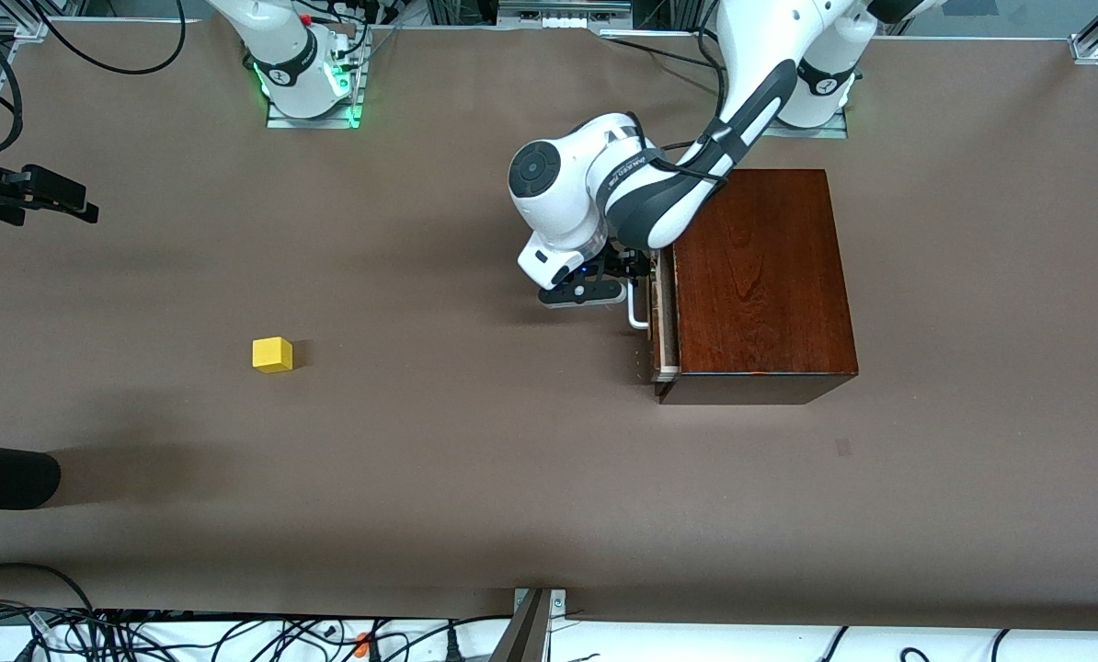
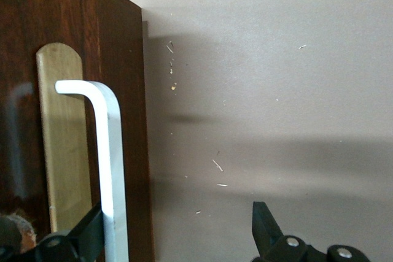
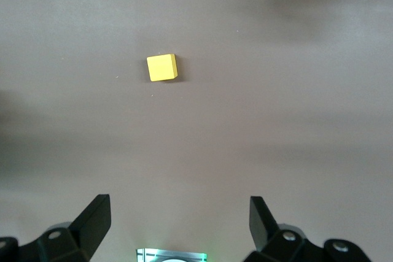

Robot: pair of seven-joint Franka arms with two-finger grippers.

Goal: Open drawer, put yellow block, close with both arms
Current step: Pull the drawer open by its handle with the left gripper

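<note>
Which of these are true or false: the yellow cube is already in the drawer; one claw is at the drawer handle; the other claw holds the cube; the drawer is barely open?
1. The yellow block is in the drawer. False: it lies on the table, toward the right arm's end.
2. The left claw is at the white handle. True: its fingers are open, one on each side of the bar.
3. The right claw holds the block. False: it is open, over the table.
4. The drawer is barely open. True.
</note>
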